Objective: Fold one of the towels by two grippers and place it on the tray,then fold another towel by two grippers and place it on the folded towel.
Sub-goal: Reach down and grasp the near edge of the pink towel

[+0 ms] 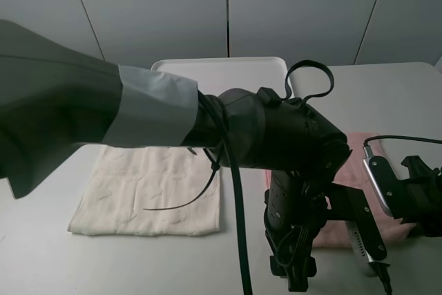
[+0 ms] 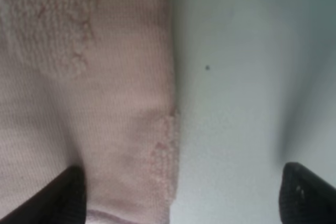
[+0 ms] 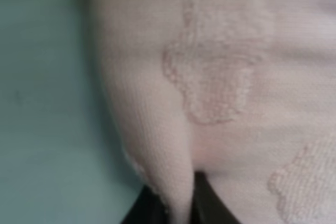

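The left arm (image 1: 103, 115), wrapped in a grey fabric sleeve with a paler band, reaches across the middle of the high view. It bends down at its black wrist (image 1: 290, 136), so the black left gripper (image 2: 181, 198) points downward with its two fingertips (image 2: 63, 195) spread wide apart. The black right gripper (image 3: 176, 208) pinches a raised fold of the pink terry towel (image 3: 236, 51) between its fingers.
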Motion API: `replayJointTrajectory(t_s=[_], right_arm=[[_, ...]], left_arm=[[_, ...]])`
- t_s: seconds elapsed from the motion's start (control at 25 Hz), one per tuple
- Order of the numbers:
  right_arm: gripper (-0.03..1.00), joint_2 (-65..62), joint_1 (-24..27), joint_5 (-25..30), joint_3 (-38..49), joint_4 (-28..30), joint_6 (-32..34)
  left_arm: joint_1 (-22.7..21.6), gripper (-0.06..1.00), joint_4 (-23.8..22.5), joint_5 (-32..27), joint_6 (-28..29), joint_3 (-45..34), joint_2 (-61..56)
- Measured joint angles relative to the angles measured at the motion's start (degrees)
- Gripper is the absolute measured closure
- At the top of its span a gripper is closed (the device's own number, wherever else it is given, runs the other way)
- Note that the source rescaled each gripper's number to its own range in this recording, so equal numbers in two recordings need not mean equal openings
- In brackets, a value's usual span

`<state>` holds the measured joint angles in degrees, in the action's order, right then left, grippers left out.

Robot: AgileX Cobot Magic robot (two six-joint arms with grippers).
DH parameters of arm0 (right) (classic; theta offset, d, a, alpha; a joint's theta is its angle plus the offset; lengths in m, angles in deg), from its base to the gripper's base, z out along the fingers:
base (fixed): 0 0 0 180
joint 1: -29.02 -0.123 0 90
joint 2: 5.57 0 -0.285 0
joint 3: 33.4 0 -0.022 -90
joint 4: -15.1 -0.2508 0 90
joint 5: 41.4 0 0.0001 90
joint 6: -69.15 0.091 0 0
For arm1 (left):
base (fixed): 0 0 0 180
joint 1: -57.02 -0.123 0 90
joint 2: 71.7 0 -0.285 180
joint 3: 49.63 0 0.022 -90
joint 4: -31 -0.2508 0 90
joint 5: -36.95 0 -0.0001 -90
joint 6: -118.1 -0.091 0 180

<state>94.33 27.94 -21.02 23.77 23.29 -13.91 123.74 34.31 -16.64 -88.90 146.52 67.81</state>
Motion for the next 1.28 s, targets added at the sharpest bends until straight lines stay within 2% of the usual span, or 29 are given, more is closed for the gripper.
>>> replayJointTrajectory(t_s=[0.08,0.44,0.52,0.68,0.96,1.04,1.2,1.28], right_arm=[[0.96,0.00,0.00,-0.18,0.00,0.00,0.00],[0.96,0.00,0.00,-0.31,0.00,-0.12,0.27],[0.96,0.00,0.00,-0.31,0.00,-0.12,0.51],[0.96,0.00,0.00,-0.31,0.00,-0.12,0.65],[0.96,0.00,0.00,-0.31,0.00,-0.49,0.78],[0.96,0.00,0.00,-0.42,0.00,-1.79,0.78],[0.96,0.00,0.00,-0.53,0.00,-2.71,1.72],[0.96,0.00,0.00,-0.52,0.00,-2.96,3.54]], left_arm=[[0.00,-0.01,-0.12,0.00,0.00,0.00,0.00],[0.00,0.01,-2.00,2.26,0.00,0.00,0.00],[0.00,0.09,-2.11,2.53,0.00,0.00,0.00],[0.00,0.31,-2.61,2.44,0.00,0.10,0.78],[0.00,0.36,-3.62,2.57,2.01,0.44,1.13],[0.00,0.45,-4.36,2.68,2.43,0.44,1.13],[0.00,0.87,-5.66,3.58,2.78,0.44,1.13],[0.00,0.93,-5.79,3.83,2.78,0.44,1.13]])
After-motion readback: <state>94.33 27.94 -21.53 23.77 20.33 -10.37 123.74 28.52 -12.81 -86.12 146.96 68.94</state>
